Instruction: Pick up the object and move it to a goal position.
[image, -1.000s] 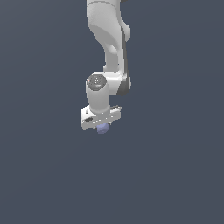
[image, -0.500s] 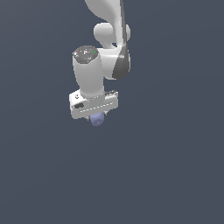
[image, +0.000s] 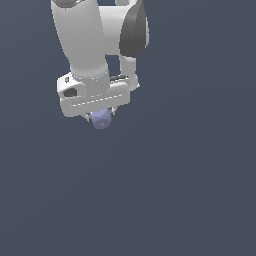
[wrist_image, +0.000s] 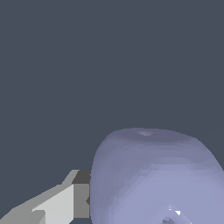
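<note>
The object (image: 102, 119) is a small periwinkle, rounded, faceted lump. It hangs under my white gripper (image: 100, 116) in the exterior view, held between the short fingers and clear of any surface. In the wrist view the object (wrist_image: 153, 179) fills the near part of the picture, and one grey-white finger (wrist_image: 65, 199) presses against its side. The other finger is hidden behind the lump. The gripper is shut on the object. No goal marker shows in either view.
The white arm (image: 80, 35) with a dark joint cover (image: 132, 32) comes down from the top of the exterior view. Around and below the gripper there is only a plain dark grey-blue background.
The arm with the object in its grip has moved toward the exterior view's camera and to that view's left, so it looks much larger now. The grip on the object has held.
</note>
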